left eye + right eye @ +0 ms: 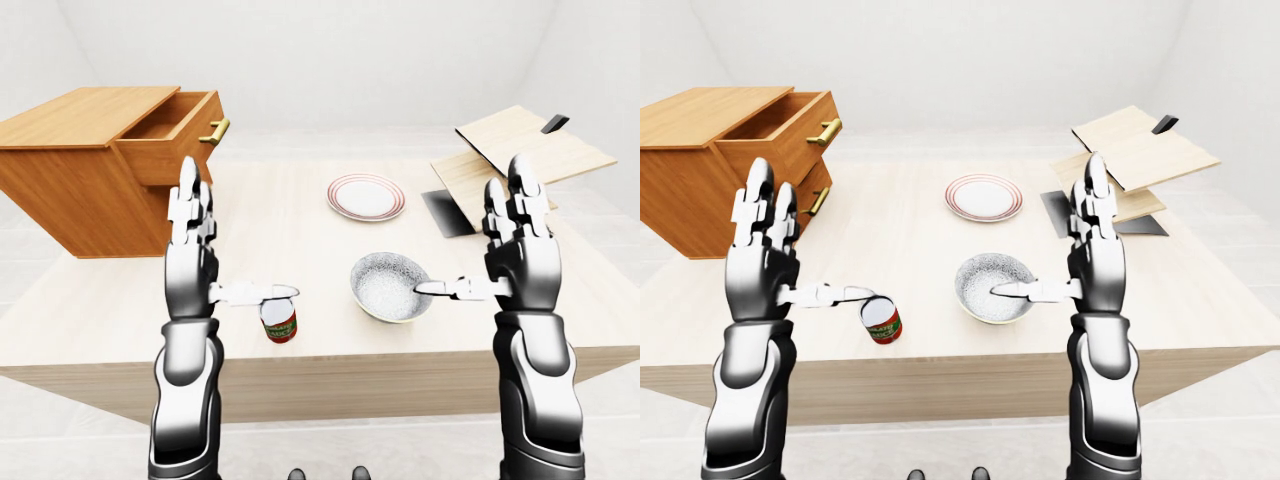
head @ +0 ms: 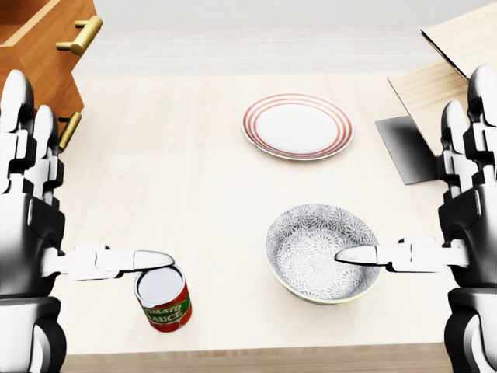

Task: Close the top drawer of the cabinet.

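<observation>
Showing a pale wooden table (image 1: 300,235) in a plain white room. The cabinet (image 1: 85,170) stands at the table's upper left in the left-eye view, its top drawer (image 1: 175,135) pulled out. Left hand (image 1: 190,245) and right hand (image 1: 520,250) are raised above the table, fingers spread, holding nothing. Between them lie a tomato sauce can (image 2: 163,299), patterned bowl (image 2: 322,252) and striped plate (image 2: 297,126); boards (image 1: 530,155) sit at right.
</observation>
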Robot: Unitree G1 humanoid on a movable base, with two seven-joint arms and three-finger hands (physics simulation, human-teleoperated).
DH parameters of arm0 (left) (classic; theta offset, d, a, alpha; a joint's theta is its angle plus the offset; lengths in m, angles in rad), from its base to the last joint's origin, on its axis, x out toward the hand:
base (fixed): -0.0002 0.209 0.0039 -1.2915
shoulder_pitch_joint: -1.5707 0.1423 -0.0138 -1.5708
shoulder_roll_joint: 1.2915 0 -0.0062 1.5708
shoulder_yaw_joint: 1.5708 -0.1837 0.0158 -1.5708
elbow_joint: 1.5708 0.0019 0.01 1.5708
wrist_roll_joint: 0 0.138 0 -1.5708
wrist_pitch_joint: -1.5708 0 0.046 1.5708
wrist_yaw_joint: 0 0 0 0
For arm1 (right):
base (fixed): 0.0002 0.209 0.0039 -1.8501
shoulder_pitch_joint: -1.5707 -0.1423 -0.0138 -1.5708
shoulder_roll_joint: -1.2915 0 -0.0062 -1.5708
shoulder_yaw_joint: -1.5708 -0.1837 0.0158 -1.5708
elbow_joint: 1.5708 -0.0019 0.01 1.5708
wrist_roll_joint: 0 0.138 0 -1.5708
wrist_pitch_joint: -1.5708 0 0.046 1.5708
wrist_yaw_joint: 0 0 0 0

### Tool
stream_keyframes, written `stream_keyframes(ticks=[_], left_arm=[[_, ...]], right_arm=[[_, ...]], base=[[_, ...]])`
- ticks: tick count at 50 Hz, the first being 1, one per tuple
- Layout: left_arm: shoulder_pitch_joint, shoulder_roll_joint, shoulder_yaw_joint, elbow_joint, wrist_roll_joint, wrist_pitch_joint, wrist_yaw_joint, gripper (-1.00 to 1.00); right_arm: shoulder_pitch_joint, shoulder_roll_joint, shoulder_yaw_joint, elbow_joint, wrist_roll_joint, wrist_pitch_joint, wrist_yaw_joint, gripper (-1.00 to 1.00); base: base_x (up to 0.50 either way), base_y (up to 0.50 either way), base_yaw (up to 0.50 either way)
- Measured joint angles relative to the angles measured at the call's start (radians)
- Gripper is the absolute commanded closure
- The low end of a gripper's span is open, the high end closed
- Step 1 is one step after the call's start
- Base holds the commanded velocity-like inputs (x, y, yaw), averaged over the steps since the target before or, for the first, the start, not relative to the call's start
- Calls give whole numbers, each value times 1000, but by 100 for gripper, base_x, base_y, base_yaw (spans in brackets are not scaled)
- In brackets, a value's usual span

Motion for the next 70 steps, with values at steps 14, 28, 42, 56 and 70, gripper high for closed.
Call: stream_keyframes(ticks=[14,28,42,56,70], left_arm=[[-23,3,11,-90,13,0,-2,-100],[-33,7,19,-106,15,0,-2,-100],[-43,11,16,-120,22,0,-3,-100],[-49,8,19,-135,17,0,-5,-100],[-41,9,20,-132,19,0,-4,-100]], right_arm=[[-21,-11,-35,-68,7,0,-7,-100],[-23,-17,-54,-126,18,0,-16,-100],[-12,-14,-56,-125,14,0,-15,-100],[-5,-17,-53,-115,1,0,-8,-100],[7,-12,-58,-108,-9,0,3,-100]], base=[[0,0,0],[0,0,0],[0,0,0],[0,31,0],[0,50,0]])
